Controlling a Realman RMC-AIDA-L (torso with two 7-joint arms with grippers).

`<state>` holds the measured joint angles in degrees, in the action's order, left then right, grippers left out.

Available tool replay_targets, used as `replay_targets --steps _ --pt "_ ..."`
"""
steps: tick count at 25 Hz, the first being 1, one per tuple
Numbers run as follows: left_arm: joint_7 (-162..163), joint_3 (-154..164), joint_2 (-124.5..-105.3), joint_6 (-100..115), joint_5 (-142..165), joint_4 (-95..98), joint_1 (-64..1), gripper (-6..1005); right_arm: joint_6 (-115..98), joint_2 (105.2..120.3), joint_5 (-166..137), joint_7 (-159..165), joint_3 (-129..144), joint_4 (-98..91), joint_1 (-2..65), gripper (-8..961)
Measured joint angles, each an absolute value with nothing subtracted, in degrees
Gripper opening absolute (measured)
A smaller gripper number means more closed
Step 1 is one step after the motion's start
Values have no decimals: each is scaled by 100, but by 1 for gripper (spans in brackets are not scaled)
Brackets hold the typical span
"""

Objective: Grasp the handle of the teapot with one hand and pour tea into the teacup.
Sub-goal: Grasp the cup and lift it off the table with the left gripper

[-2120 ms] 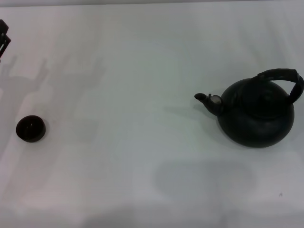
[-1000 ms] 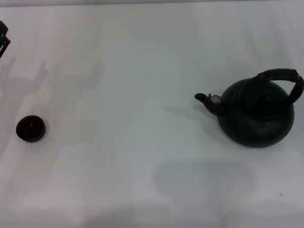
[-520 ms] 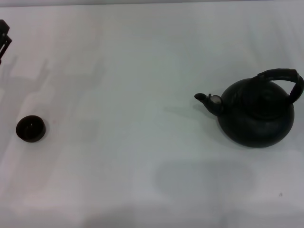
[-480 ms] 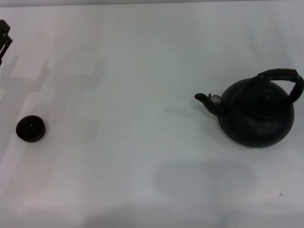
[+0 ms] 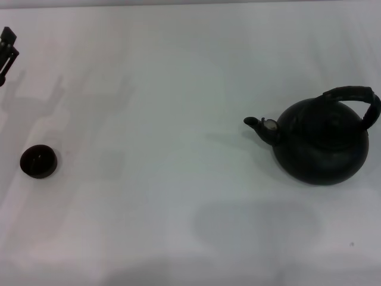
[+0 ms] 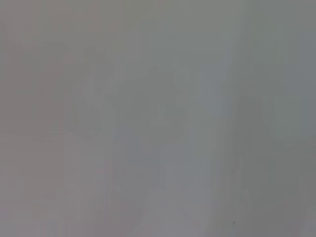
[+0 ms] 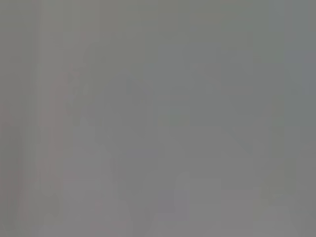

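Sitting on the right side of the white table [image 5: 178, 196] is the teapot [image 5: 321, 149], upright, its spout [image 5: 259, 125] aimed toward the robot's left, pale tip showing. Over its top rises the handle [image 5: 357, 98], a ribbed black arch leaning a little to the right, nothing on it. Far across on the left side rests the teacup [image 5: 38, 161], small and dark, upright, well apart from the teapot with bare table between them. Up at the far left edge of the head view, only a sliver of the left gripper [image 5: 7, 50] pokes into sight, above the table and beyond the teacup, touching neither cup nor pot; whether its fingers are spread or closed, I cannot tell. The teapot lies clear across the table from it. The right gripper appears nowhere. Both wrist views give only flat pale grey surface.
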<state>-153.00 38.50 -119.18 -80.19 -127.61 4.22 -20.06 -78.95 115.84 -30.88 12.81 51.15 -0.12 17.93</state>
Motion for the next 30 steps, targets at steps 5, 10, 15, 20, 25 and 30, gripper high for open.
replay_targets --steps 5,10,15,20,25,30 --pt "-15288 3850 -11918 -8056 -12761 421 -2004 861 -7907 11583 -3104 1283 5115 -18 1788 869" --pt "-15282 3850 -11922 -8061 -12761 421 -2008 862 -7885 11584 -3113 1282 5115 -11 1797 869" --pt "-15273 3850 -11926 -8061 -12761 422 -2012 862 -7928 11589 -3113 1283 5116 -8 1796 869" --pt "-15270 3849 -11927 -8061 -12762 422 -2015 862 -7930 11592 -3112 1283 5122 -8 1801 869" --pt "-15261 3849 -11927 -8145 -12741 421 -2023 861 -7940 11593 -3111 1297 5129 -8 1802 868" --pt "-15258 3850 -11926 -8152 -12598 422 -2022 861 -7945 11593 -3111 1302 5186 -8 1802 868"
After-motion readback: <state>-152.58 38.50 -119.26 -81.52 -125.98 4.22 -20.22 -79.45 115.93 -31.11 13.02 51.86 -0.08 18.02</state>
